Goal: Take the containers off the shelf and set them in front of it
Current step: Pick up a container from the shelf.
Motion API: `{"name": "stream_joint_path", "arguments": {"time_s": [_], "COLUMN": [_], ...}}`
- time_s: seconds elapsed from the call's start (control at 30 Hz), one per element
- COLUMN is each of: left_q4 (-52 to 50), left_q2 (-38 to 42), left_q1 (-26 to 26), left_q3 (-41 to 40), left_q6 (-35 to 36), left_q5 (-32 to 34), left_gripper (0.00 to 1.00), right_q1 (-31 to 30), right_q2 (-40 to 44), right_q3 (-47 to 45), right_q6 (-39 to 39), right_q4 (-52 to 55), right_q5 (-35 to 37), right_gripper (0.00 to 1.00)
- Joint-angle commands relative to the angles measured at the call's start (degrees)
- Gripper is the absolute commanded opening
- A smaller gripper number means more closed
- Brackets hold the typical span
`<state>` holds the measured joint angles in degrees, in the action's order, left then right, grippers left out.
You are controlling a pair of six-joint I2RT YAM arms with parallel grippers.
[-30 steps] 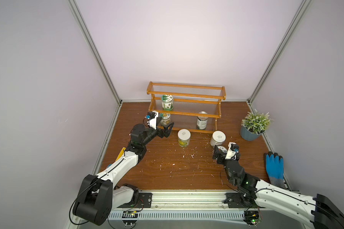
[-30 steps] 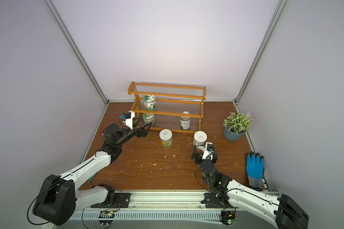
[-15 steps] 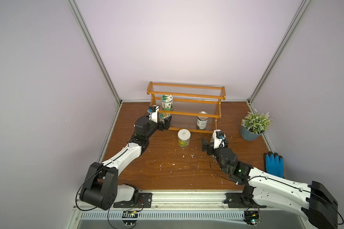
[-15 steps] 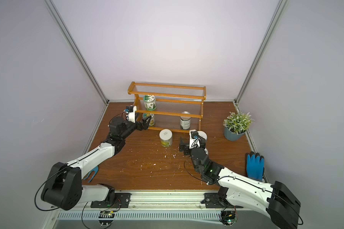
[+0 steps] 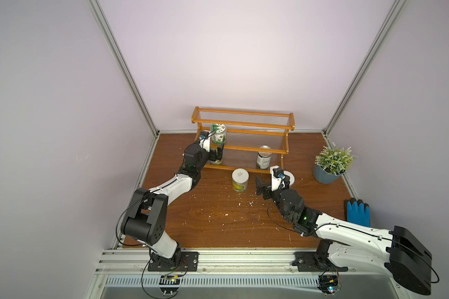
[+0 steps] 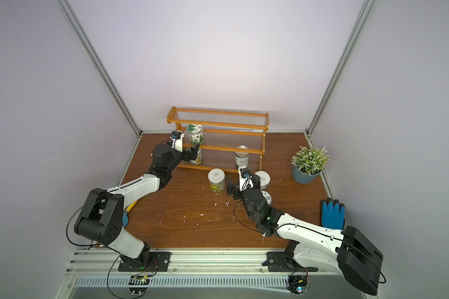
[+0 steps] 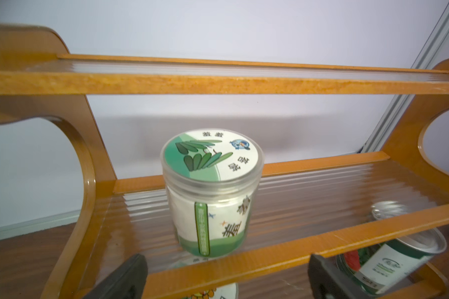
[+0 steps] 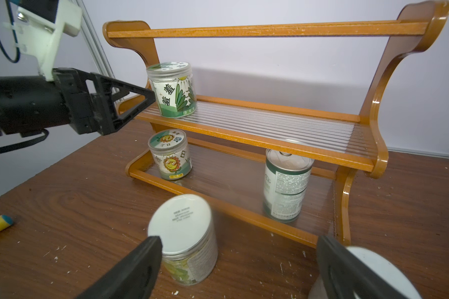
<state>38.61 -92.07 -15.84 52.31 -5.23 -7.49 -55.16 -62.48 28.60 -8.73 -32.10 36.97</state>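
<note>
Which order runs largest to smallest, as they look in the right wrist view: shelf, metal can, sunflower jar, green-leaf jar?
1. shelf
2. metal can
3. sunflower jar and green-leaf jar: they look about alike, so unranked.

Both top views hang high above me and look down and forward toward the back wall, far enough off to take in the whole worktop, both my arms and the shelf; they share nearly everything. My left wrist camera rides just behind my left pincer and faces the shelf from very close, about level with its middle tier, where the green jar fills the centre. My right wrist camera sits behind my right pincer, low over the worktop and farther back, facing the shelf's front. It shares that jar, the silver can and the tiers with the left wrist view.
</note>
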Motion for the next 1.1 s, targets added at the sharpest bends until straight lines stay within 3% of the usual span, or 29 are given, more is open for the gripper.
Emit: {"name": "stream_joint_path", "arguments": {"time_s": [0.0, 0.57, 1.07], "left_q4": [2.13, 2.40, 1.35], "left_q2": [-2.10, -11.26, -18.11], "left_q1": [-0.47, -2.27, -2.80], "left_q3": [2.84, 12.15, 20.51], "left_q6": [2.74, 4.75, 3.17], "left_q5": [1.92, 7.46, 7.30], "left_gripper": [1.00, 1.00, 1.00], "right_q1": [0.01, 1.01, 1.76], "right_q2": [0.09, 0.24, -0.45], "right_q3": [2.17, 1.15, 0.93], "right_q6": [0.43, -0.38, -0.71], "right_q4": [-3.68, -4.64, -4.82], "right_q5": [-0.24, -0.58, -1.05], "right_gripper": [0.99, 0.99, 0.99]}}
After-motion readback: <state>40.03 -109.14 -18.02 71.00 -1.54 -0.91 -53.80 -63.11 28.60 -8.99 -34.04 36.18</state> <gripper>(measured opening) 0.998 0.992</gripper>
